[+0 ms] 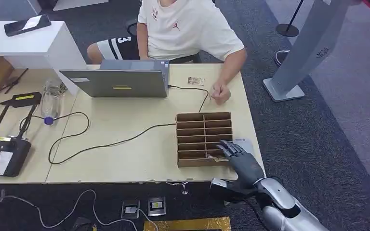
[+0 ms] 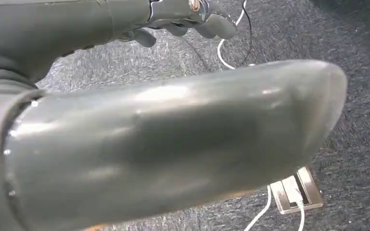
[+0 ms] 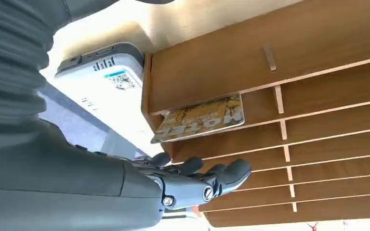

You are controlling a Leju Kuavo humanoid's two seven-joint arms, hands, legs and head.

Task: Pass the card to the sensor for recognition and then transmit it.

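Note:
A yellow patterned card (image 3: 200,118) lies in the end slot of the wooden slotted rack (image 1: 204,138), at the rack's near right corner (image 1: 215,156). It sticks out a little toward the white sensor box (image 3: 103,86), which sits against the rack's right side (image 1: 244,143). My right hand (image 1: 237,156) hovers over the rack's right edge. Its dark fingers (image 3: 207,175) are stretched out beside the card slot and hold nothing. My left hand (image 2: 173,144) hangs over the carpet with nothing in it. A second card (image 1: 195,81) lies on the table near a person's hand.
A person sits behind the table with one hand (image 1: 220,93) resting on it. A grey laptop (image 1: 120,79), its black cable (image 1: 125,139), a water bottle (image 1: 51,98) and black devices (image 1: 2,151) take up the left half. Floor sockets (image 1: 144,208) lie below the front edge.

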